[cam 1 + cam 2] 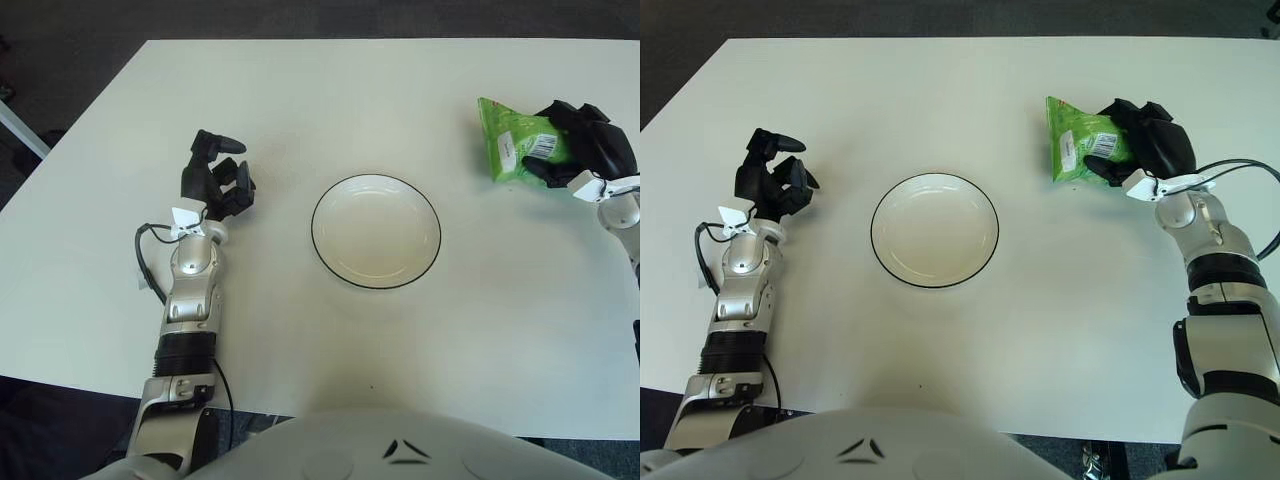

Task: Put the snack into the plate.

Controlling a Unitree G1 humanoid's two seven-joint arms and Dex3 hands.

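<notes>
The green snack bag (1080,146) sits in the right hand (1145,145), its black fingers (1108,169) wrapped around the bag's right side. The plate (934,230) lies well left of them on the white counter (940,90). The left hand (772,178) shows farther left, fingers loosely curled, holding nothing.

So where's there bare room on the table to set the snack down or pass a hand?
Bare tabletop runs between the plate and the right hand, which grips the green snack bag, and along the table's far edge. The plate itself holds nothing. Tighter: the strip between the plate and the left hand.
</notes>
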